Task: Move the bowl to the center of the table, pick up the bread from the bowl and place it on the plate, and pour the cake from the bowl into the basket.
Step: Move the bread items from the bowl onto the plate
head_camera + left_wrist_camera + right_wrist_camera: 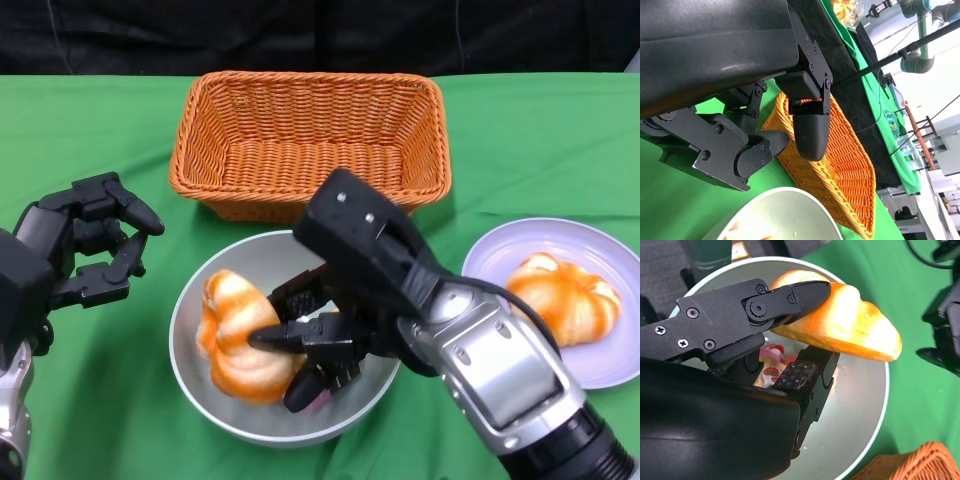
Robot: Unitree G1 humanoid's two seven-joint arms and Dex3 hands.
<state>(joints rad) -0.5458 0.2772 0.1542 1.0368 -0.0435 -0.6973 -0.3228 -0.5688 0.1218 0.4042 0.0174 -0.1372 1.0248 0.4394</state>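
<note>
Bowl (215,415) nearest the robot on the green tabletop (90,420): right hand (320,335) inside it, fingers clasping the bread (235,340), cake (771,371) beneath. Left hand (95,250) beside the bowl, empty, fingers closed. Right of the bowl, plate (600,370) bearing another bread (565,295). Beyond the bowl, basket (310,140).

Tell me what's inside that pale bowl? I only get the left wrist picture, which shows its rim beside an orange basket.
Observer: A bread sits in the bowl, and the right hand grips it from the side.
Visitor: Anything else in there?
Observer: The right wrist view shows a pink and white cake under the fingers, mostly hidden.
Visitor: Where would the bread go?
Observer: A lilac plate lies on the robot's right, and it already holds a second bread.
</note>
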